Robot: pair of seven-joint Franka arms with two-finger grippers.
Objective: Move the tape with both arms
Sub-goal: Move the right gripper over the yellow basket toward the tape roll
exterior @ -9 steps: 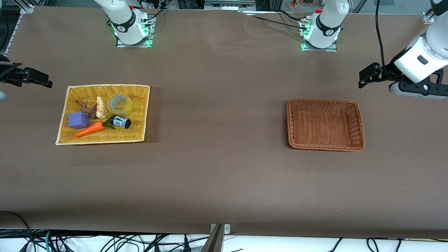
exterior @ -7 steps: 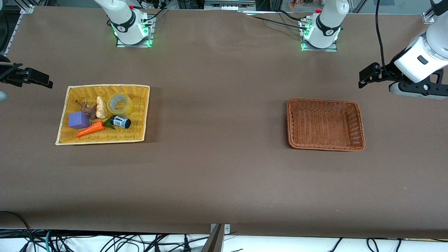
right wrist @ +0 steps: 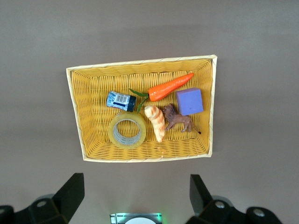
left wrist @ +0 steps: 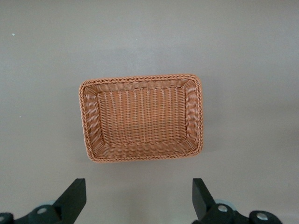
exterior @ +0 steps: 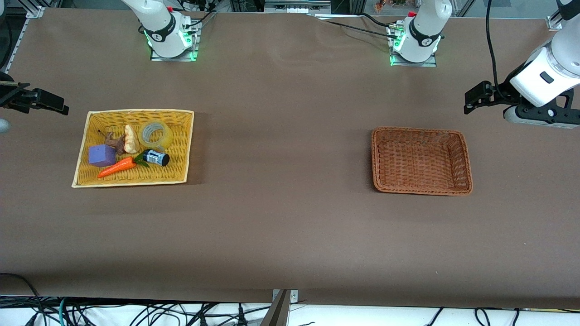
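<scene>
We see the tape (right wrist: 127, 131) flat in the yellow basket (right wrist: 91, 142), hole up for gripping; right claw (right wrist: 134, 196) hangs above, fingers apart; left claw (left wrist: 138, 198) gapes over the empty brown basket (left wrist: 88, 133), waiting.

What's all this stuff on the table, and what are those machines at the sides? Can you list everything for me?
table: one, brown top.
yellow basket: one, toward the right arm's end of the table.
tape: one, clear yellowish ring, in the yellow basket.
small can: one, dark with a blue-white label, in the yellow basket, nearer the front camera than the tape.
carrot: one, orange with green leaves, in the yellow basket.
block: one, purple, in the yellow basket.
toy animal: one, brown, in the yellow basket beside the block.
bread-like piece: one, pale tan, in the yellow basket beside the tape.
brown basket: one, empty, toward the left arm's end.
right gripper: one, black, open, high above the yellow basket.
left gripper: one, black, open, high above the brown basket.
</scene>
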